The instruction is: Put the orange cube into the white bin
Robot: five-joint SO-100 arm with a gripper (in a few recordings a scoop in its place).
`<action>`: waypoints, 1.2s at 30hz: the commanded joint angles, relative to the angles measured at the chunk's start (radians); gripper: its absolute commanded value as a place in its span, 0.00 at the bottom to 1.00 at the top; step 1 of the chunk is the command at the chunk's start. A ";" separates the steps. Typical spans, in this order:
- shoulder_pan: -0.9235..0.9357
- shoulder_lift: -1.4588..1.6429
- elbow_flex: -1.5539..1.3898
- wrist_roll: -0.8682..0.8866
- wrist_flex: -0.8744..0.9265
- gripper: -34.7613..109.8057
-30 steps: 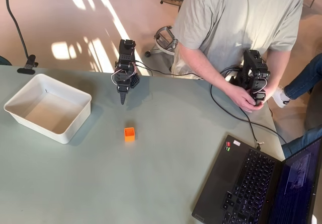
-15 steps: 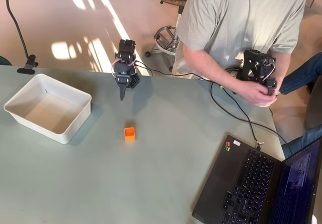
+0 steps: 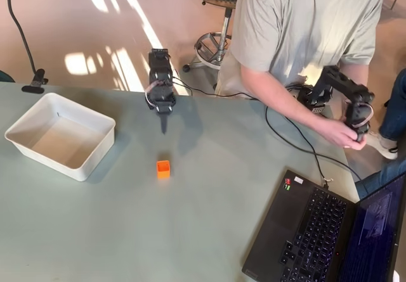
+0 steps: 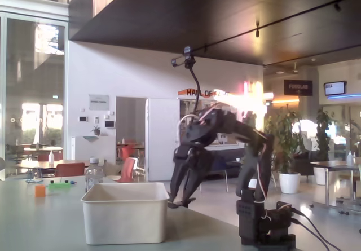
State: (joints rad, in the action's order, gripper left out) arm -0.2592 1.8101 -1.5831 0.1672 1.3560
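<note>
One small bright-orange plastic cube [image 3: 163,168] sat mid-frame on the grey-green worktop [image 3: 209,231], overhead, with the shallow white plastic bin [image 3: 59,135] at left. Above it in the frame, the black hand [image 3: 163,128] hung empty, apparently nearly closed. The approach seemed underway; the next move called for opening over the cube.

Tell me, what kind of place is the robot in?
Probably a big public hall or cafeteria: café tables with red chairs, potted plants, and a lit orange sign over the doorway stand behind the grey-green work table.
</note>
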 commanded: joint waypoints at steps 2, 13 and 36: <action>-0.040 -0.221 0.164 0.005 0.066 0.34; -0.040 -0.416 0.225 0.008 0.097 0.35; 0.020 -0.554 0.296 0.011 0.155 0.75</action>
State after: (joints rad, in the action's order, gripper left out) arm -0.2562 1.2901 -1.3407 0.1703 1.5171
